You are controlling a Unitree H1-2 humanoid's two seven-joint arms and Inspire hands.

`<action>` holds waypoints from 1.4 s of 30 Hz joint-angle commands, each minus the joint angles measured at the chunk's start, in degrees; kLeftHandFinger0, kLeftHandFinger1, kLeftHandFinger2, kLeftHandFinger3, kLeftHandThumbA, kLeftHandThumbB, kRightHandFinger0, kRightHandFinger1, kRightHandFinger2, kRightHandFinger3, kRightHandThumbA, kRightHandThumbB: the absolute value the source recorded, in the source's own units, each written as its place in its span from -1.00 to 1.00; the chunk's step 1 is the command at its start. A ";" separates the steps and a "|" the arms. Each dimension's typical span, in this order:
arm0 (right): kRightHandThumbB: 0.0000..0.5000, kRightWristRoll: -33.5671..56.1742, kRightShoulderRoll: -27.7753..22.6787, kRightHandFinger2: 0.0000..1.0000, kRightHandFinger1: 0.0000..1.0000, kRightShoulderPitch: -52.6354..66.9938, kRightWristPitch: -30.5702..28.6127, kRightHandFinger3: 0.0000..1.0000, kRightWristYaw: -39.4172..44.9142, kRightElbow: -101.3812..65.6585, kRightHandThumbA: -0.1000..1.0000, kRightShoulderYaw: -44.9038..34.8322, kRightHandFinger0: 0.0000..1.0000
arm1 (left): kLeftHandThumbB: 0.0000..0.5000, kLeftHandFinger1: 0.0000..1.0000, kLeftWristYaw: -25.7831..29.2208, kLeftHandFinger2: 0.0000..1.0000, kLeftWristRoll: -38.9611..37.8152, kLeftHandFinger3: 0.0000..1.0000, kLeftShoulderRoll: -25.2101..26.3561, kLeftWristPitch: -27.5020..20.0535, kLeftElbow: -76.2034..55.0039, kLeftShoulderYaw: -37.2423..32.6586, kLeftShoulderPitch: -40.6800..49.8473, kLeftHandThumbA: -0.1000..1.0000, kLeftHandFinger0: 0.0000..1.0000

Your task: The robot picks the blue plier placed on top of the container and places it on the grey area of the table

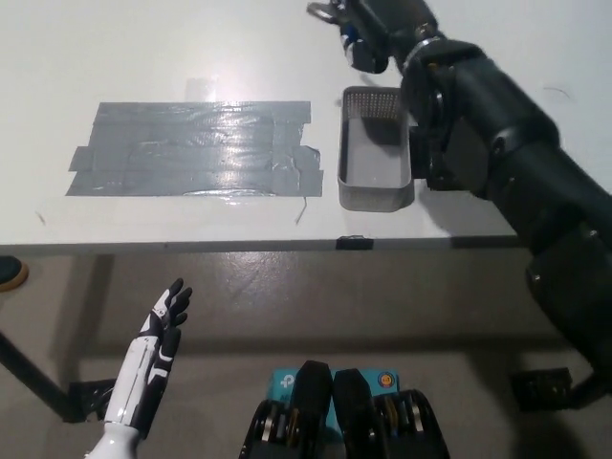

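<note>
My black right hand (382, 24) is raised near the top edge of the head view, beyond the far end of the container, shut on the blue plier (346, 29). The plier's grey metal jaws stick out to the left of the hand and a bit of blue handle shows under the fingers. The grey perforated container (375, 177) stands on the white table with nothing in it. The grey taped area (196, 148) lies to its left with nothing on it. My white left hand (163, 320) rests low at the lower left, below the table edge, fingers apart.
The white table (143, 48) ends in a front edge running across the middle of the view, with floor below. A small dark clip (349, 242) sits on that edge near the container. A round brownish object (10, 273) shows at the far left.
</note>
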 commanded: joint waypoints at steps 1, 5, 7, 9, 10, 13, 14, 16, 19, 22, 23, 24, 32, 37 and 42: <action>-0.23 -0.83 3.61 0.89 0.05 -4.55 -0.90 0.35 -4.52 0.37 -1.00 0.11 -0.96 | -0.54 1.00 -0.15 1.00 0.19 1.00 0.17 -0.89 -2.32 -0.16 0.56 1.00 1.00; -0.05 -0.83 8.02 0.73 -0.06 -3.83 0.01 0.28 -2.47 2.34 -1.00 0.63 -0.98 | -0.51 1.00 0.19 1.00 1.01 1.00 -0.06 -0.76 -2.57 -0.30 0.99 1.00 1.00; -0.07 -0.52 9.09 0.61 -0.17 -3.36 -0.17 0.11 -3.11 2.89 -1.00 0.40 -1.00 | -0.49 1.00 0.27 1.00 1.29 1.00 -0.15 -0.69 -2.58 -0.33 0.96 1.00 1.00; -0.06 -0.53 9.15 0.58 -0.20 -3.43 -0.23 -0.02 -3.19 3.09 -1.00 0.38 -1.00 | -0.49 1.00 0.25 1.00 1.31 1.00 -0.17 -0.69 -2.59 -0.30 0.96 1.00 1.00; -0.13 -0.12 11.93 0.55 -0.19 -1.76 -0.45 -0.36 -3.89 3.80 -1.00 0.21 -1.00 | -0.49 1.00 -0.05 1.00 1.17 1.00 -0.36 0.03 -3.60 -0.51 1.20 1.00 1.00; -0.10 -0.01 13.23 0.57 -0.17 -1.33 -0.09 -0.46 -4.26 4.58 -1.00 0.13 -0.99 | -0.44 1.00 -0.27 1.00 0.53 1.00 -0.40 0.53 -3.81 -0.42 1.10 1.00 1.00; -0.10 -0.02 13.25 0.57 -0.17 -1.35 -0.10 -0.46 -4.29 4.63 -1.00 0.11 -1.00 | -0.44 1.00 -0.27 1.00 0.53 1.00 -0.40 0.55 -3.82 -0.42 1.11 1.00 1.00; 0.01 0.82 14.62 0.57 -0.13 -0.84 0.58 -0.24 -3.78 5.26 -1.00 -0.65 -0.89 | -0.53 1.00 -0.38 1.00 0.59 1.00 -0.07 0.36 -3.79 -0.33 0.61 1.00 1.00; 0.06 1.07 15.54 0.31 -0.38 -0.04 1.13 -0.21 -3.76 5.99 -1.00 -1.04 -1.00 | -0.51 1.00 -0.78 1.00 -0.09 1.00 -0.12 0.48 -4.14 -0.49 0.61 1.00 1.00; 0.04 0.98 15.78 0.24 -0.37 0.47 1.68 -0.14 -3.48 6.32 -1.00 -1.14 -0.94 | -0.50 1.00 -0.88 1.00 0.26 1.00 0.03 0.25 -4.10 -0.68 0.39 1.00 1.00; 0.03 0.96 15.78 0.19 -0.41 0.47 1.69 -0.15 -3.48 6.32 -1.00 -1.16 -0.97 | -0.50 1.00 -0.87 1.00 0.25 1.00 0.04 0.25 -4.10 -0.69 0.39 1.00 1.00; -0.02 0.96 15.47 0.10 -0.73 0.97 1.35 -0.56 -3.77 6.44 -1.00 -1.16 -1.00 | -0.53 1.00 -0.76 1.00 1.13 1.00 0.22 -0.10 -4.06 -0.89 0.24 1.00 1.00; 0.07 -1.25 14.38 1.00 1.00 1.44 4.18 1.00 -5.88 6.95 -0.15 0.83 0.43 | -0.49 1.00 -0.95 1.00 1.13 1.00 0.42 -0.02 -3.90 -1.20 -0.56 1.00 1.00; 0.43 0.59 13.44 1.00 1.00 0.81 3.57 1.00 -2.23 6.92 0.29 -0.15 1.00 | -0.46 1.00 -0.91 1.00 1.48 1.00 0.57 -0.11 -3.81 -1.33 -0.90 1.00 1.00; 0.52 -1.37 11.81 1.00 1.00 0.39 2.47 1.00 -8.57 6.07 0.55 1.17 1.00 | -0.43 1.00 -0.91 1.00 1.47 1.00 0.52 0.10 -3.63 -1.45 -0.94 1.00 1.00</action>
